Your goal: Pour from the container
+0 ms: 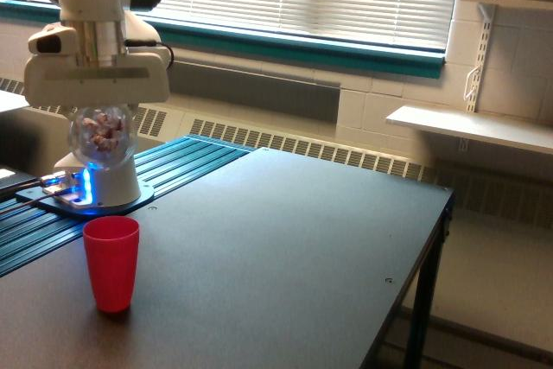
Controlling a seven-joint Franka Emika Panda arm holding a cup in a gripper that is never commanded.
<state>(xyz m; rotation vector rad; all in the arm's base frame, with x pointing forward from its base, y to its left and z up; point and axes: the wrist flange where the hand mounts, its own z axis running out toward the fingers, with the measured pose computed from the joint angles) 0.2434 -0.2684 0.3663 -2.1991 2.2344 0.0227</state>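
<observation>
Red cup [111, 263] stands below the gripper-held container [102, 137].

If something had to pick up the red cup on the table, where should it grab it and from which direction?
Probably by the upper wall just under the rim, coming in level from the side. The red cup stands upright with its mouth open and tapers downward, so the top is widest. Its exterior view's right side faces bare table. The gripper is occupied holding the clear container.
</observation>
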